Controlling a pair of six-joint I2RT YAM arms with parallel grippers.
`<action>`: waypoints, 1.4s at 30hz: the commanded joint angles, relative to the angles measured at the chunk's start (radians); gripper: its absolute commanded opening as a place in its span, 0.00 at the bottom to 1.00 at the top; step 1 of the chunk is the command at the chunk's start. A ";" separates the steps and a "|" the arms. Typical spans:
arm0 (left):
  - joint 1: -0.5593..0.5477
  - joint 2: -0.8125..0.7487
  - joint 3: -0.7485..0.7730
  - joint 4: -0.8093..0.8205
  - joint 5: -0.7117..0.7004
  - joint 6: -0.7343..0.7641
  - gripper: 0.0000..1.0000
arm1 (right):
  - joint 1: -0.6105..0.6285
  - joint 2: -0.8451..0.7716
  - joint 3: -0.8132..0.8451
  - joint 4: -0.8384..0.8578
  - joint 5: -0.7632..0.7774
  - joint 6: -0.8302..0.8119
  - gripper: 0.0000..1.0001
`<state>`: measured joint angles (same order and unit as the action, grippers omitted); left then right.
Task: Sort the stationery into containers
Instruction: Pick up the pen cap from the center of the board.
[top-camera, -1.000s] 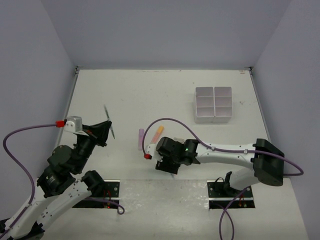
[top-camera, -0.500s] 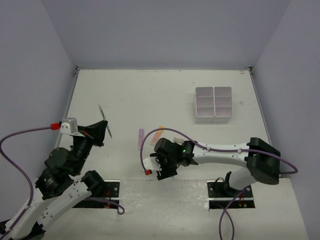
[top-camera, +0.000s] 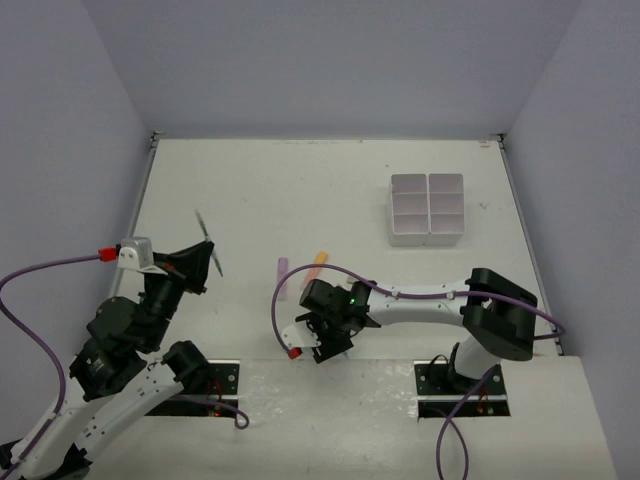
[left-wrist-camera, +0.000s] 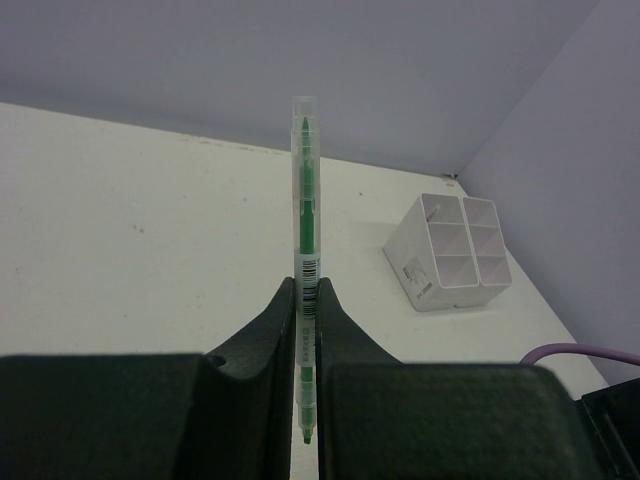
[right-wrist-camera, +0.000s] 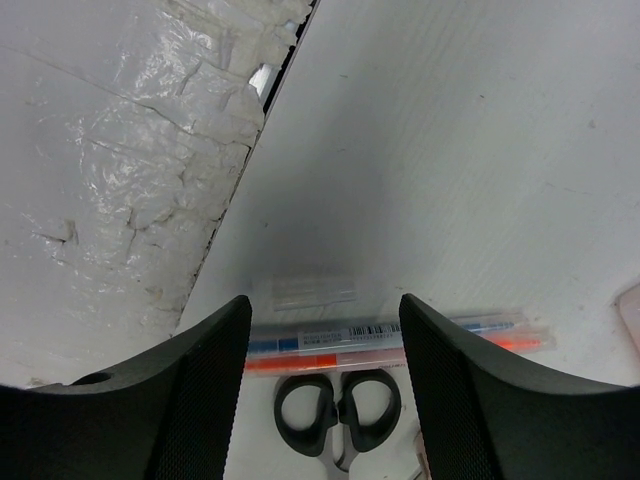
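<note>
The left arm stands raised at the table's left side, wrist tipped up; the left gripper is clenched on a green pen, which stands upright between the fingers in the wrist view, clear-barrelled with a barcode label just above the grip and its green tip below; the pen is held clear of the table. The right arm folds back leftward along the near edge, forearm low, the right gripper pointing down at the table with its jaws spread and nothing between them. Under it lie a small clear piece, a blue-marked pen and an orange-red pen side by side, and black-handled scissors just beyond them. A lilac highlighter and an orange highlighter lie near the right gripper's far side. The white six-compartment organiser box sits well apart at the far right.
</note>
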<state>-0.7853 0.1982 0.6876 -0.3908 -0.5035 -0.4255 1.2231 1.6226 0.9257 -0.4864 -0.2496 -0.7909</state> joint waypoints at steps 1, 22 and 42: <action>0.006 -0.003 0.007 -0.006 -0.020 0.021 0.00 | -0.002 0.007 0.001 0.019 -0.033 -0.027 0.62; 0.006 -0.003 0.006 -0.005 -0.014 0.022 0.00 | -0.012 0.066 0.019 0.030 -0.033 0.010 0.41; 0.006 -0.005 0.005 -0.005 -0.011 0.025 0.00 | -0.060 0.107 0.054 0.235 -0.094 0.262 0.32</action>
<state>-0.7853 0.1978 0.6876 -0.3908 -0.5030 -0.4252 1.1683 1.7194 0.9515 -0.3079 -0.3271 -0.5990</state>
